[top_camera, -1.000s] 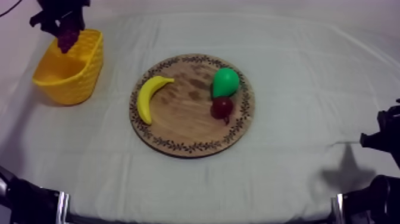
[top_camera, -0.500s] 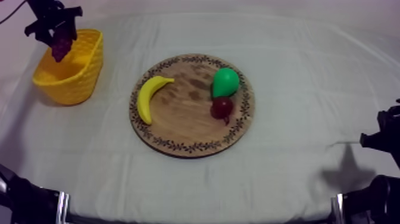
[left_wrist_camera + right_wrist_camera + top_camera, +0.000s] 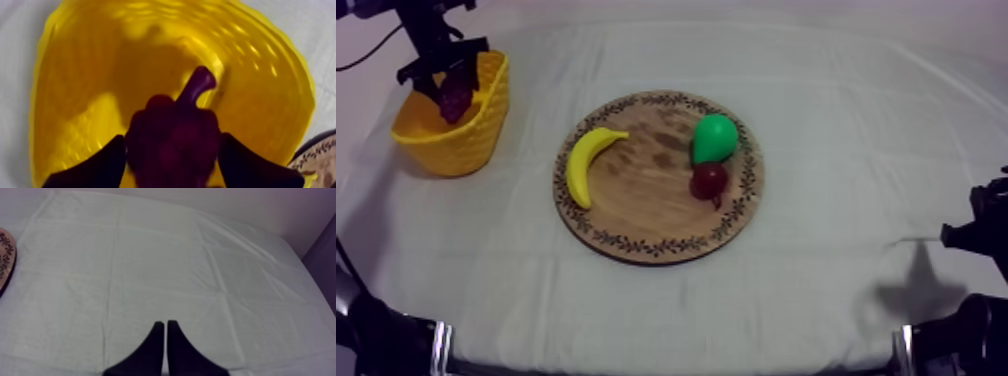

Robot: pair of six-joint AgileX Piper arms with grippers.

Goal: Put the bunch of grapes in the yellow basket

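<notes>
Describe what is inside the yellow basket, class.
The bunch of grapes hangs over the yellow basket, being released by the left pincer. Inside, bare yellow walls and floor show. The floor directly beneath the grapes is covered.

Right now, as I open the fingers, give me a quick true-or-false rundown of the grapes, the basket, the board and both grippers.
1. The left gripper is opening around the bunch of grapes over the yellow basket. True.
2. The banana, pear and small red fruit lie on the wooden board. True.
3. The bunch of grapes lies on the wooden board. False: the left gripper is releasing it above the basket.
4. The right gripper is open. False: its fingers lie together on nothing, over the cloth.
5. The yellow basket stands on my right side. False: it stands on my left.
</notes>
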